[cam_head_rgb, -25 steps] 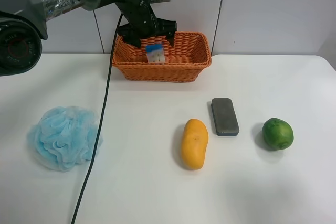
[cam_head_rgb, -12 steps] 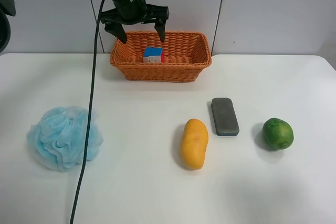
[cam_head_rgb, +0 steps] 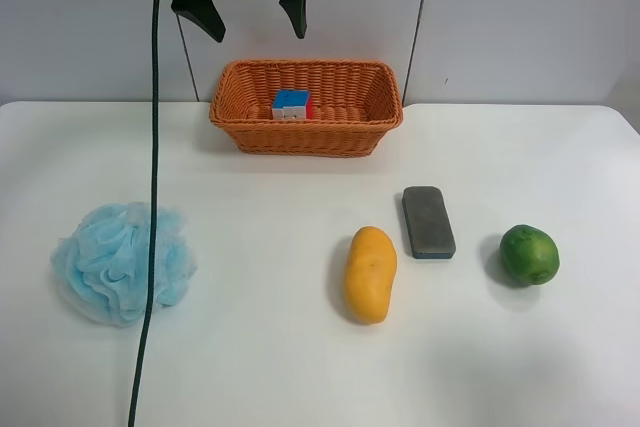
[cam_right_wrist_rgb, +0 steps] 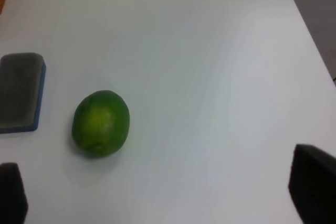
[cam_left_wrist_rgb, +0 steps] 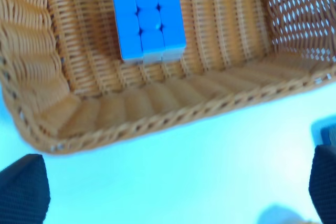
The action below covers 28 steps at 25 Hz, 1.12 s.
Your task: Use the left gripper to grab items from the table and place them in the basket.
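The puzzle cube [cam_head_rgb: 292,104] lies inside the orange wicker basket [cam_head_rgb: 345,129] at the back of the white table [cam_head_rgb: 300,367], blue face up. In the left wrist view the cube [cam_left_wrist_rgb: 148,22] rests on the basket floor [cam_left_wrist_rgb: 105,108]. My left gripper [cam_head_rgb: 252,15] hangs open and empty high above the basket's left part, its fingertips [cam_left_wrist_rgb: 23,192] spread wide. My right gripper [cam_right_wrist_rgb: 163,195] is open and empty over the table near the green fruit [cam_right_wrist_rgb: 101,123].
A blue mesh bath sponge [cam_head_rgb: 122,262] lies at the exterior view's left. A yellow mango [cam_head_rgb: 370,274], a dark grey eraser block [cam_head_rgb: 428,221] and the green fruit [cam_head_rgb: 529,254] lie in front of the basket. A black cable [cam_head_rgb: 150,247] hangs down over the table.
My left gripper has let go of the cube, which now lies in the basket, and has risen from the basket to well above it, staying open.
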Each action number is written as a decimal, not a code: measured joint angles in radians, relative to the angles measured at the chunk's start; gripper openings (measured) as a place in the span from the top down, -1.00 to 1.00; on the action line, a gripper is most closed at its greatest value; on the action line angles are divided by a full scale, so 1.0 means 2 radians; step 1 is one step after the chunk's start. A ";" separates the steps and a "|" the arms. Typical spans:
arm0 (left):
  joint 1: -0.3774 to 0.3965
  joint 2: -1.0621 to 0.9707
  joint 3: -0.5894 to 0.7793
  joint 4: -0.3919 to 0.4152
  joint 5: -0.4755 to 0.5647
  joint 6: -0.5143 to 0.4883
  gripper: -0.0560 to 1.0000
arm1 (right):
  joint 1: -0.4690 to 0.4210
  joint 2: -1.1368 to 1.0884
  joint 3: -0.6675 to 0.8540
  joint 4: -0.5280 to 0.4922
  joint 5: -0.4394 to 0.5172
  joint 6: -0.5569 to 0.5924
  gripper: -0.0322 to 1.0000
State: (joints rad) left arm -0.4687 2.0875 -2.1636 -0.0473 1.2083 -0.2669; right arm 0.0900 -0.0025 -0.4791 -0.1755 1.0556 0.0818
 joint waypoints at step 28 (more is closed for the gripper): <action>-0.001 -0.561 0.582 0.037 -0.069 -0.007 -0.99 | 0.000 0.000 0.000 0.000 0.000 0.000 -0.98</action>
State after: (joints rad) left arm -0.4706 0.9648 -0.9987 0.0276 1.0703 -0.2805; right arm 0.0900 -0.0025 -0.4791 -0.1755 1.0556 0.0818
